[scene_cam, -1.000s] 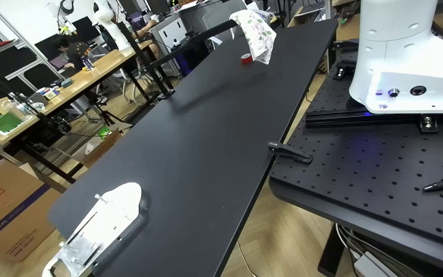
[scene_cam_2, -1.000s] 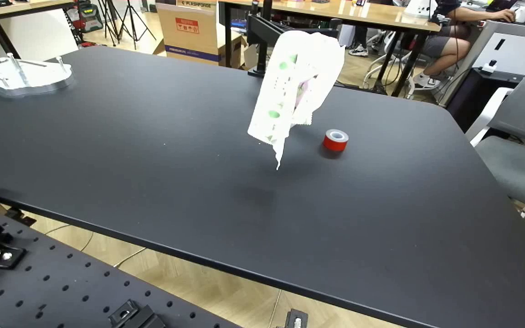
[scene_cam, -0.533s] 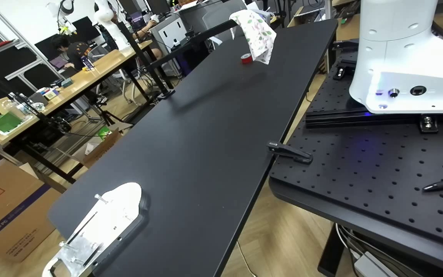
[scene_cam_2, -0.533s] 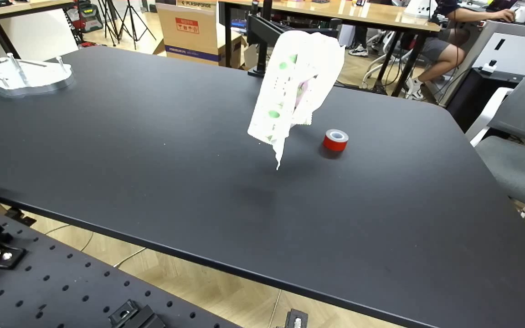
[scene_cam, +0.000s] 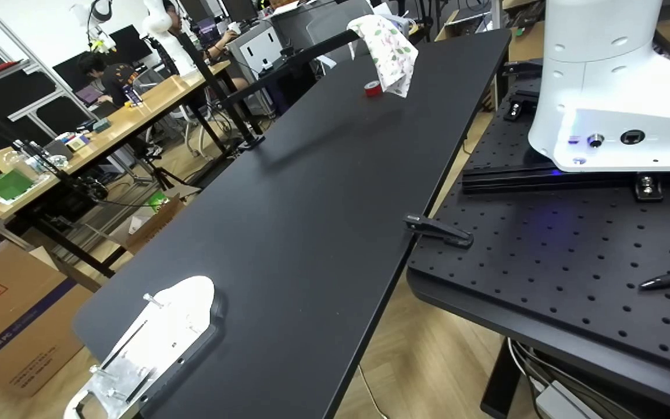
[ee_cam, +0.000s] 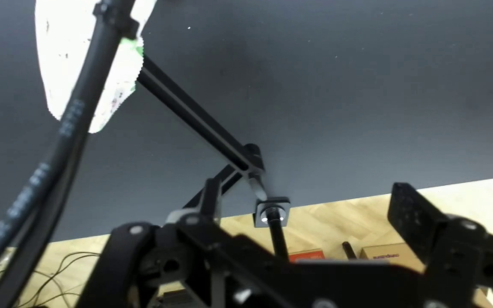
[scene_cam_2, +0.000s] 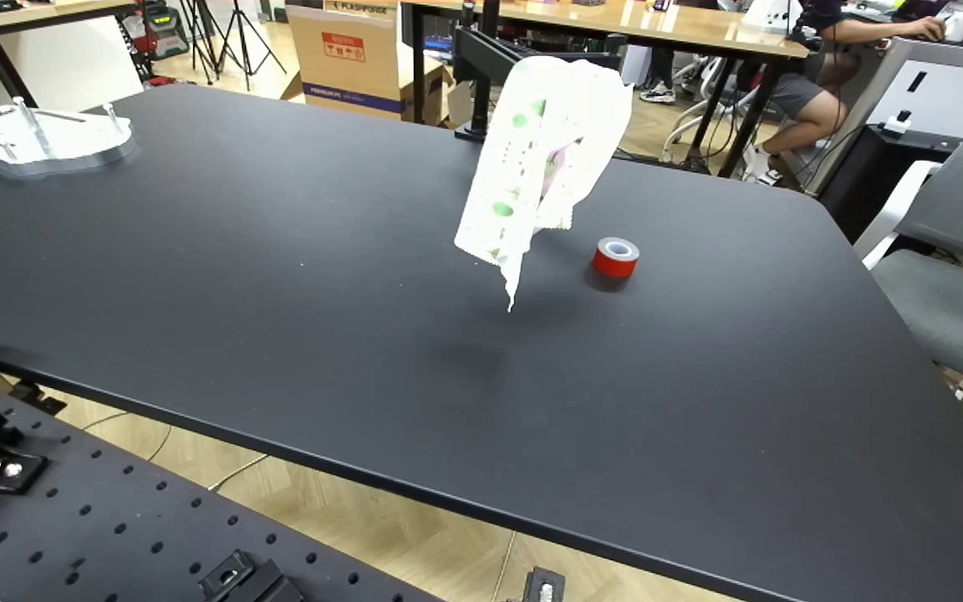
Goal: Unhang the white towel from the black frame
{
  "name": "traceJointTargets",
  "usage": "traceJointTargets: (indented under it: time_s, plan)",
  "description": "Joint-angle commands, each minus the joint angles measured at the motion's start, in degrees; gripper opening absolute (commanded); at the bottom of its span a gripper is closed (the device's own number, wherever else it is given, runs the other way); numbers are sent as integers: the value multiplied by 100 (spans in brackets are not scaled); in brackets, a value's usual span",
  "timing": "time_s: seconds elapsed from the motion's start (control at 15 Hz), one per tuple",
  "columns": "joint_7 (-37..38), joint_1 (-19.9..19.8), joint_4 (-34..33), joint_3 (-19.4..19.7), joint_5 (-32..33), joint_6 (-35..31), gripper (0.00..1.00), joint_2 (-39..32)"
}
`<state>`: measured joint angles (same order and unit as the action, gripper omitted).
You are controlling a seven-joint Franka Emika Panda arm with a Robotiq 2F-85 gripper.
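Biggest here is the black table [scene_cam_2: 724, 376]; at the middle of its long edge, opposite the robot's base [scene_cam: 608, 81], the black frame [scene_cam: 312, 53] stands, reaching inward. The white towel [scene_cam_2: 540, 150] hangs from its free end, above the table, so I'd say nothing is done yet: grasping it and lifting it free both remain. The gripper [ee_cam: 306, 192] has its jaws apart, holding nothing, well away from the towel. A red tape roll [scene_cam_2: 614, 266] sits toward a short edge.
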<state>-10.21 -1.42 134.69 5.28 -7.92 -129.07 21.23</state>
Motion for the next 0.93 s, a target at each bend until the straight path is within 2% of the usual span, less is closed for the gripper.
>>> traceJointTargets:
  time_s: [0.0,0.53,0.87]
  plan:
    - [419,-297,209,38,260,-518,100,-39]
    - [974,-775,727,226,333,-1112,100,-117]
    - [1700,-906,708,284,50,-1573,100,-440]
